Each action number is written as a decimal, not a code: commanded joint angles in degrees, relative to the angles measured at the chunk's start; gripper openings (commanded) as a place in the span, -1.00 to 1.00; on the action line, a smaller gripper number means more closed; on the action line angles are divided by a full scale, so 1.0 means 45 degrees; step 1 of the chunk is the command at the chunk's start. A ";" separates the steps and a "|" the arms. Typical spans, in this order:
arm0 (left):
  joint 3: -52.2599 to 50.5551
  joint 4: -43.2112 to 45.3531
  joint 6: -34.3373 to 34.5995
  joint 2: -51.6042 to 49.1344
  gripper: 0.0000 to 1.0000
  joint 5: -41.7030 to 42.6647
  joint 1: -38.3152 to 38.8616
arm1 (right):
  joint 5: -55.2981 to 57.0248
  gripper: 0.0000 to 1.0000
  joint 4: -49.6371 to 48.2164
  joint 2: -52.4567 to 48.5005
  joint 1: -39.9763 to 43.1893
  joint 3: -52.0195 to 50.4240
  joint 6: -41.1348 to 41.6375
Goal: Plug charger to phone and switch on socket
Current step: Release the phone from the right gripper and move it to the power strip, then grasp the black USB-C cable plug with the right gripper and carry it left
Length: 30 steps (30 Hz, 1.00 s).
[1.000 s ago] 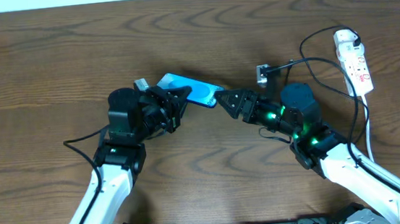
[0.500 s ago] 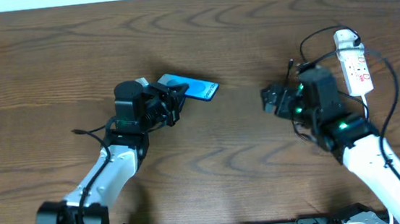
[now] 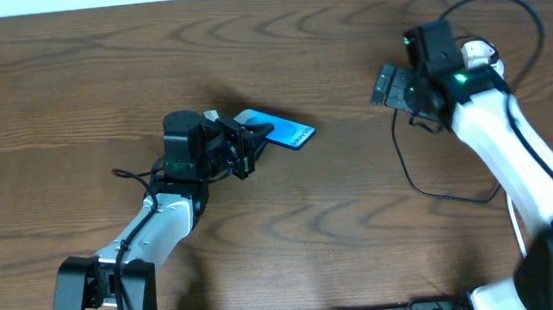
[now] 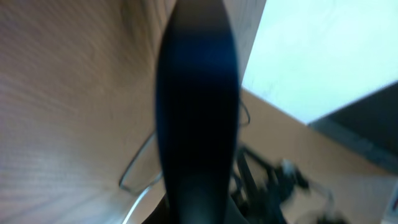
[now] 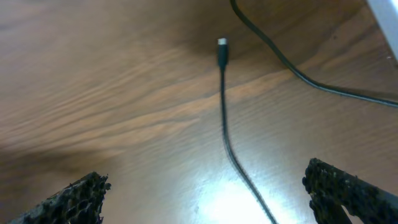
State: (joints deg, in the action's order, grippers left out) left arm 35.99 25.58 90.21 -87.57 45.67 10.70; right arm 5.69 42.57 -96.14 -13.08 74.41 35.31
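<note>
Wooden table [image 3: 69, 83]: stretching bare and brown under both arms
Phone [image 3: 287, 134]: sitting just off the table's centre toward 12 o'clock, turquoise back facing up, its 9 o'clock end sitting inside the left gripper
Left gripper [image 3: 251, 144]: clamping shut on the phone's end
Right gripper [image 3: 388, 85]: hanging out toward 2 o'clock, fingers [image 5: 74, 199] spreading wide and carrying nothing
Charger [image 3: 405, 164]: lying loose, its connector tip [image 5: 222, 48] resting on the wood, well apart from the phone
Socket [image 3: 479, 54]: showing only a white end at 2 o'clock behind the right arm, its switch hiding from view
Progress: phone being steadied; plugging in not yet done, and switching on is probably waiting too
</note>
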 commanded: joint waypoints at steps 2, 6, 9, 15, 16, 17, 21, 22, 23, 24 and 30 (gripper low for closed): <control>0.0476 0.0155 0.0107 0.0136 -0.85 0.2118 -0.0039 | 0.0529 0.84 -0.0476 -0.1778 0.0199 0.0311 -0.0155; 0.0476 0.0151 0.0107 0.0136 -0.85 0.2521 -0.0044 | 0.1054 0.38 -0.1273 -0.3138 0.0233 0.0311 -0.0160; 0.0476 0.0151 0.0107 0.0136 -0.85 0.2521 -0.0039 | 0.1579 0.21 -0.1889 -0.3813 0.0233 0.0311 -0.0160; 0.0476 0.0151 0.0107 0.0136 -0.85 0.2521 -0.0039 | 0.1705 0.15 -0.2798 -0.5119 0.0248 0.0311 -0.0257; 0.0476 0.0151 0.0107 0.0136 -0.85 0.2521 -0.0039 | 0.1685 0.08 -0.2822 -0.5285 0.0248 0.0311 -0.0253; 0.0476 0.0151 0.0107 0.0136 -0.85 0.2526 -0.0039 | 0.1656 0.00 -0.2832 -0.5450 0.0243 0.0311 -0.0253; 0.0476 0.0151 0.0112 0.0136 -0.85 0.2526 -0.0039 | 0.0928 -0.49 -0.2443 -0.5906 0.0243 0.0306 -0.0738; 0.0476 0.0151 0.0112 0.0136 -0.85 0.2526 -0.0039 | 0.0758 -0.56 -0.2263 -0.5906 0.0243 0.0306 -0.0840; 0.0476 0.0151 0.0112 0.0136 -0.85 0.2526 -0.0039 | 0.0593 -0.68 -0.2040 -0.5906 0.0243 0.0306 -0.0971; 0.0476 0.0151 0.0112 0.0136 -0.85 0.2526 -0.0039 | 0.0525 -0.75 -0.1851 -0.5906 0.0233 0.0306 -0.1035; 0.0476 0.0151 0.0112 0.0136 -0.85 0.2526 -0.0039 | 0.0520 -0.57 -0.0714 -0.5906 0.0228 0.0287 -0.1064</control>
State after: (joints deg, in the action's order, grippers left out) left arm 36.03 25.61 90.21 -87.57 55.24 10.70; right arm 10.76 36.29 -118.63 -12.45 78.56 31.66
